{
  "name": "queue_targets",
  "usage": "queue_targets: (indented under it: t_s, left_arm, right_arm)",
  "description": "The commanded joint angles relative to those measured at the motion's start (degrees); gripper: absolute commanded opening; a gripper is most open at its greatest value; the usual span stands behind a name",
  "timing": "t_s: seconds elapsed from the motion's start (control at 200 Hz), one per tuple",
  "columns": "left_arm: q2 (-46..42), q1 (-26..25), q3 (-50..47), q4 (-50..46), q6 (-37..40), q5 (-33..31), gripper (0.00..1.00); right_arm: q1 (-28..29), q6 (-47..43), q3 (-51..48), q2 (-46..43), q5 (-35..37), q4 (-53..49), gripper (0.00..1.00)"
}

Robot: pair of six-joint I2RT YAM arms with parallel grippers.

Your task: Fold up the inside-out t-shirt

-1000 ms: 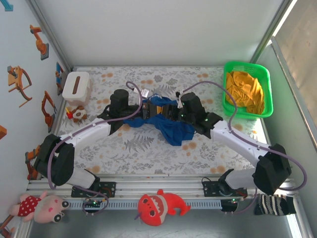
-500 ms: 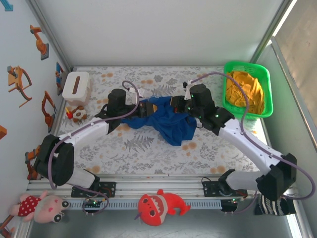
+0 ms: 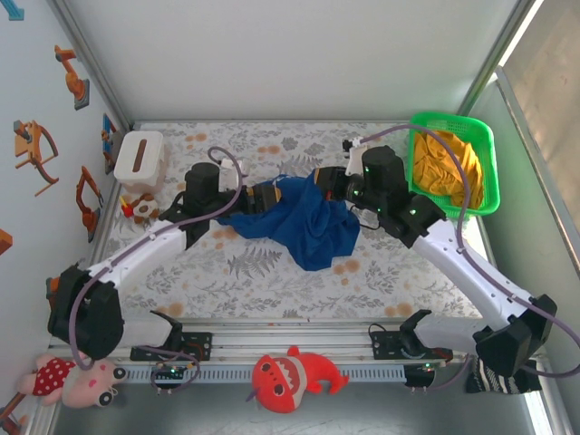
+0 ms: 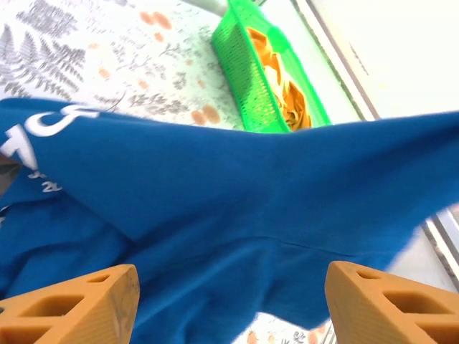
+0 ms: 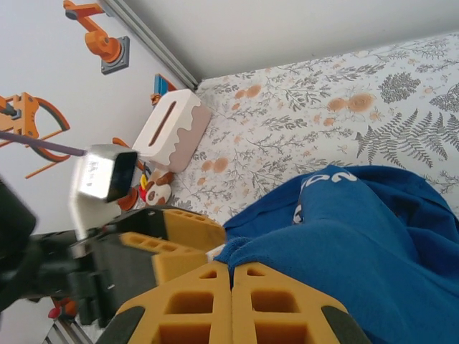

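I'm watching the left gripper (image 4: 231,292) spreading its jaws wide off the t-shirt (image 3: 308,227) while the right gripper (image 5: 231,285) is pinching shut on its edge, completing a handover

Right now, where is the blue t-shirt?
In the top view the blue t-shirt is bunched in the middle of the table, between the white tissue box on the left and the green basket on the right.
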Motion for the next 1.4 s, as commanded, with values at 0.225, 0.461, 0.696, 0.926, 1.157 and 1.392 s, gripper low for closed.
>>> queue_targets:
  t_s: [0.225,0.461,0.696,0.926,1.157,1.392]
  left_arm:
    - [-1.9,-15.4,1.5,-3.7,7.3,-17.2,0.69]
    - [4.6,-17.2,5.7,-2.9,9.7,-21.1,0.69]
    - [9.4,-17.3,7.1,1.0,9.6,-17.1,0.70]
    - [10.2,-17.1,6.8,3.1,9.4,-14.9,0.28]
    - [5.0,-12.8,4.3,6.5,6.1,-2.5,0.00]
    - [1.9,-6.9,2.6,9.7,1.6,14.3,0.00]
  right_arm:
    - [-0.3,-0.1,-2.2,0.0,0.2,1.0,0.00]
    - [-0.3,1.0,-2.9,0.2,-0.1,1.7,0.00]
    - [-0.3,1.5,-2.9,0.8,-0.3,2.3,0.00]
    - [-0.5,1.5,-2.7,1.2,0.4,2.2,0.00]
    - [-2.3,1.4,-4.3,2.2,4.6,1.4,0.00]
    - [-5.4,2.3,-6.7,4.6,4.8,3.0,0.00]
